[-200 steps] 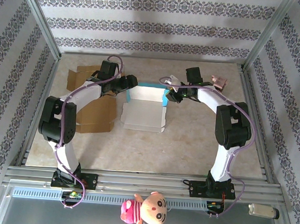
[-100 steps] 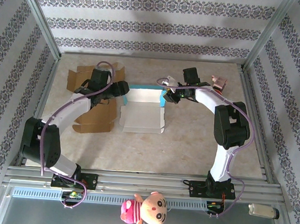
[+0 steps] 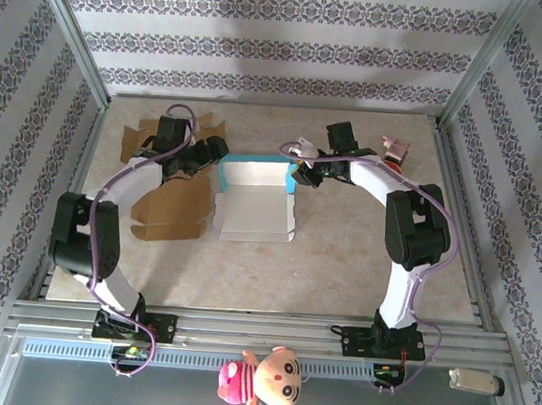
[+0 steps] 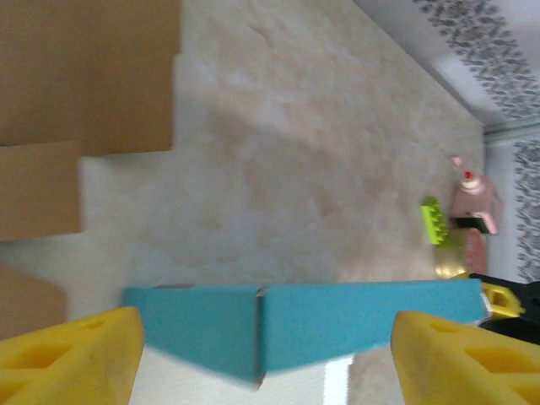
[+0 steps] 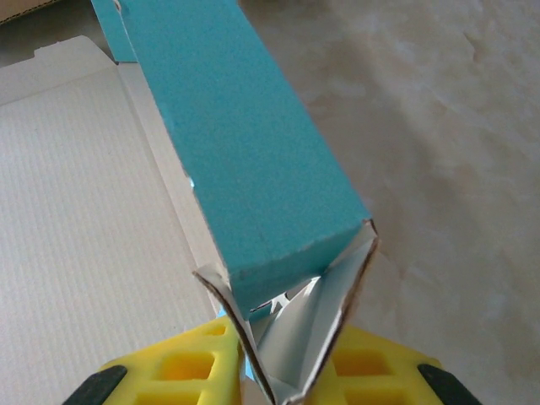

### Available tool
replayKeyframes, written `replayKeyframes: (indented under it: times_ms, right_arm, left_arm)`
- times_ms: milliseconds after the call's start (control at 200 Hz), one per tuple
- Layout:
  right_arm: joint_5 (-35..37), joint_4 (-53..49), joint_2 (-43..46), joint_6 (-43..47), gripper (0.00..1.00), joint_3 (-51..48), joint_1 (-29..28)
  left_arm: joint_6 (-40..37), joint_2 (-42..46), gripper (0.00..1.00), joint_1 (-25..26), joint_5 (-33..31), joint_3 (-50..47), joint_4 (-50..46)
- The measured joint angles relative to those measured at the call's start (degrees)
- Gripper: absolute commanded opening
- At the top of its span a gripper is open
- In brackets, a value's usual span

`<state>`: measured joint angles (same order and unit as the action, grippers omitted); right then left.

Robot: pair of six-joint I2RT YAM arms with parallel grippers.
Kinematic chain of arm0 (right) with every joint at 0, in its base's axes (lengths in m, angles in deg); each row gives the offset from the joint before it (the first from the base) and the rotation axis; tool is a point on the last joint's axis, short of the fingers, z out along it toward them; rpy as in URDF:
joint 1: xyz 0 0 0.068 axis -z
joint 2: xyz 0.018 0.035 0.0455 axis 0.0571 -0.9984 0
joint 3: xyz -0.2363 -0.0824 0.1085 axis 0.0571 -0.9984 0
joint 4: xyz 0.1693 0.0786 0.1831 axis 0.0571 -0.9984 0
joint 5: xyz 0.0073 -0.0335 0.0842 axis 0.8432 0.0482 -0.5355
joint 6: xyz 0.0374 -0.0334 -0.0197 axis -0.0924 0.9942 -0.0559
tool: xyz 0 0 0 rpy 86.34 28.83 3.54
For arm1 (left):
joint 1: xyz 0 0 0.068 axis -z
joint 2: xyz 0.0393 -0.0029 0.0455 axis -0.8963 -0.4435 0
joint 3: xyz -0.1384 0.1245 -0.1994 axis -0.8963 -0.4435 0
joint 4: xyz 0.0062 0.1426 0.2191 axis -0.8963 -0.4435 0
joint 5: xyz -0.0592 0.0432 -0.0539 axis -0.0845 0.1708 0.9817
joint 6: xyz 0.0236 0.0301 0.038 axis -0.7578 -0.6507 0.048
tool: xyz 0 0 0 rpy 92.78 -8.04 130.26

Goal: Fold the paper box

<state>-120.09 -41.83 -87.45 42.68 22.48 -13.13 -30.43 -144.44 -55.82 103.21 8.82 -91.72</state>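
The paper box (image 3: 252, 201) lies open mid-table, white inside and teal outside, with its back wall standing. My left gripper (image 3: 220, 152) hovers at the box's back left corner. Its yellow fingers (image 4: 67, 359) stand wide apart, and the teal wall (image 4: 337, 312) runs across ahead of them with nothing gripped. My right gripper (image 3: 301, 172) is at the back right corner. It is shut (image 5: 287, 375) on the folded end of the teal side wall (image 5: 245, 160), pinching the doubled flap. The white floor panel (image 5: 76, 194) lies to the left of that wall.
Flat brown cardboard pieces (image 3: 172, 204) lie left of the box, under my left arm. A small pink toy (image 3: 394, 148) and a green block (image 4: 434, 221) sit at the back right. Metal frame rails (image 3: 242, 327) border the table, and a plush doll (image 3: 266, 380) hangs below the front rail.
My left arm has swung outward and its gripper has drawn a little left, off the box's corner. The right gripper and the box have shifted slightly left.
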Motion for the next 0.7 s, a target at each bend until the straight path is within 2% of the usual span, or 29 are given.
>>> replayKeyframes:
  times_ms: [155, 290, 520, 700]
  right_arm:
    - [0.0, -0.2, 0.0, 0.0, 0.22, 0.2, 0.0]
    - [2.0, -0.3, 0.0, -0.4, 0.28, 0.3, -0.7]
    - [9.2, 0.9, -0.1, -6.0, 0.25, 1.0, -3.3]
    - [18.0, 1.6, -0.1, -13.0, 0.28, 1.6, -6.6]
  left_arm:
    - [2.3, -4.4, 0.59, -0.1, 4.0, 0.3, 3.4]
    - [3.9, -5.7, 0.5, -0.1, 5.9, 0.3, 5.6]
    - [6.0, -5.9, 0.48, -0.6, 6.6, -1.4, 9.0]
    - [7.4, -5.9, 0.46, -0.8, 6.5, -2.4, 11.3]
